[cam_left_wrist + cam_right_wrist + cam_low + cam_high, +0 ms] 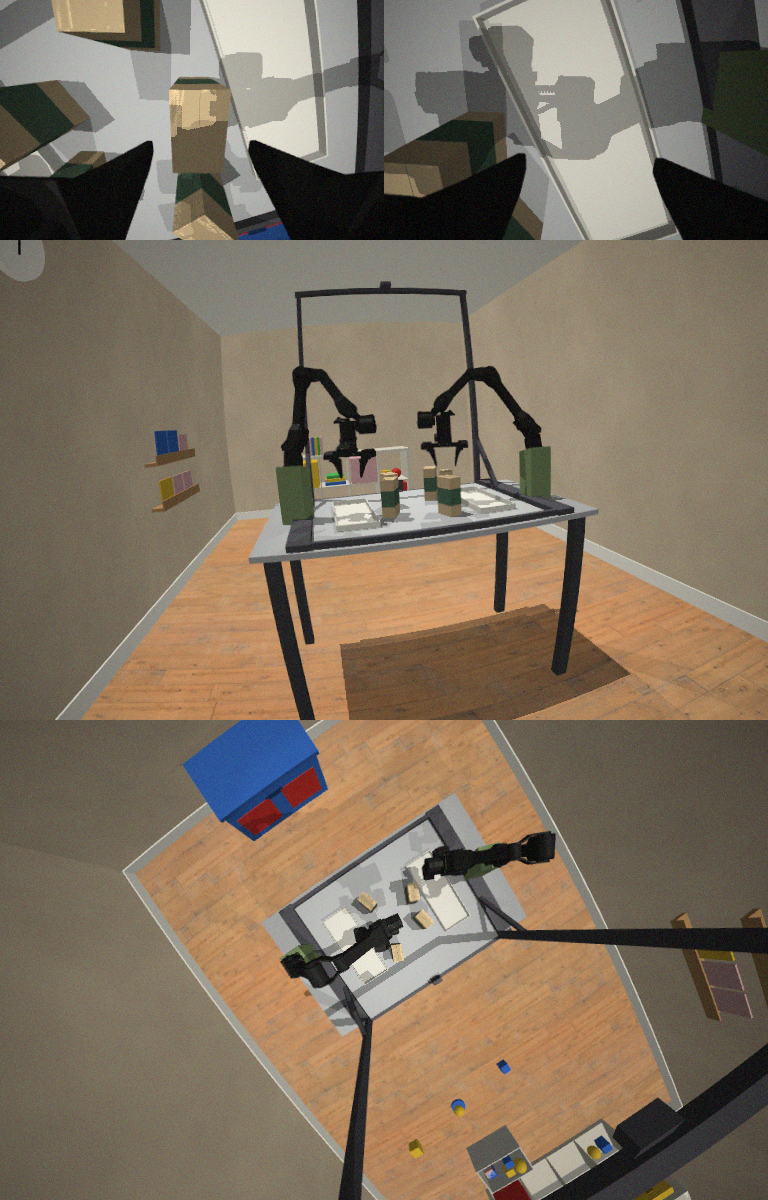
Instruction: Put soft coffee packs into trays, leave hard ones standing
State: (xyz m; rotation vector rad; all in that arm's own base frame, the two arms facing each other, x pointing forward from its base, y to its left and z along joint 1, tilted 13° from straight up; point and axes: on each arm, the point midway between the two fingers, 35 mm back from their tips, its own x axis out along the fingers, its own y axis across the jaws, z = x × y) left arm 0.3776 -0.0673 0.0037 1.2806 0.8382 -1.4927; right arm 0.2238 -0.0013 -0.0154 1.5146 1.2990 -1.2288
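Tan packs with dark green bands stand on the bench. In the left row are the near pack (366, 902) (449, 494) (204, 227), the middle pack (200, 107) and the far pack (396, 952) (429, 484) (90, 15). My open left gripper (446, 462) (201, 145) hangs above the middle pack, hiding it in the top view. The right row has one pack (412, 892) (389, 500) (429, 150) and another pack (423, 919) (42, 110), mostly hidden in the exterior view. My open right gripper (351, 474) (590, 159) is above the right tray (447, 903) (351, 516) (609, 175).
The left tray (338, 923) (487, 499) (280, 30) lies flat between the left row and its arm, with no pack in it. The right tray also holds no pack. A dark frame (351, 878) (430, 533) edges the bench, and its posts rise at the corners.
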